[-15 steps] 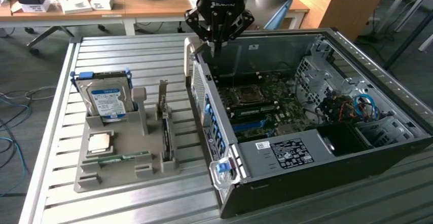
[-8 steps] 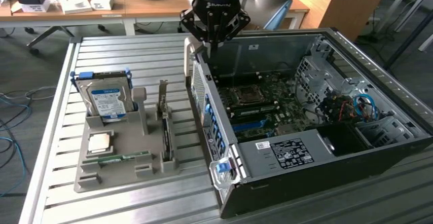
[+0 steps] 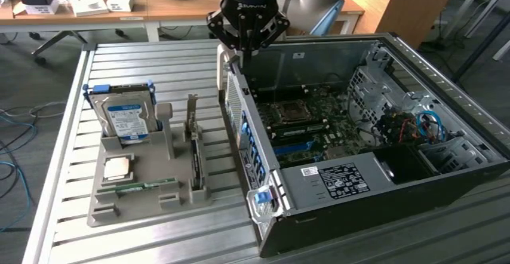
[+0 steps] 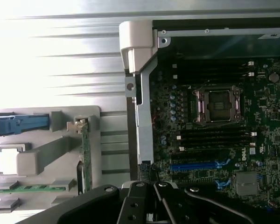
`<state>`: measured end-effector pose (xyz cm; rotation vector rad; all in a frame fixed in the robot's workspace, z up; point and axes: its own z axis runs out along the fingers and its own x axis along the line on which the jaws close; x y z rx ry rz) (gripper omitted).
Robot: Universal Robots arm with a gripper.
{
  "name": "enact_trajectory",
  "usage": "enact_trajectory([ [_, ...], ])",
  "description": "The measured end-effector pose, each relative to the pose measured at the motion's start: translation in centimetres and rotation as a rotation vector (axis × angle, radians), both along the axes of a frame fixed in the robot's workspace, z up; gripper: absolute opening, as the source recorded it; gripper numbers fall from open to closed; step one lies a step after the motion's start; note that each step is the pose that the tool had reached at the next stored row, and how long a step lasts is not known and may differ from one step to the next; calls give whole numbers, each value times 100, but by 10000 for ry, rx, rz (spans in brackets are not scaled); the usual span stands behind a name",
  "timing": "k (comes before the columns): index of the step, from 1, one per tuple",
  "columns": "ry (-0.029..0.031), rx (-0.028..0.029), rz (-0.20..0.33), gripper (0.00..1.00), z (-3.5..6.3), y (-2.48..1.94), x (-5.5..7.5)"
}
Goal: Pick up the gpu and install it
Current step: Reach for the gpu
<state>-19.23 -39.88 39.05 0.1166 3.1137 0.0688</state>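
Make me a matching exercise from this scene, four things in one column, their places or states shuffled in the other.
1 gpu
2 hard drive
3 memory stick
4 gripper

A standing on its long edge in the gray holder
B shut, over the computer case's edge
C on edge in the holder, nearest the case
D upright, blue-and-white label

Pairs: 1-C, 2-D, 3-A, 4-B

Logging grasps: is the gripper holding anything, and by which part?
Nothing. The gripper is shut and empty above the case; the gpu stands in its holder.
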Motion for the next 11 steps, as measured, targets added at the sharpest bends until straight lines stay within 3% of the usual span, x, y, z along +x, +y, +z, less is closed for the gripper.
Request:
enact_trajectory([
  [11,0,0,0,11,-5,0,-112],
])
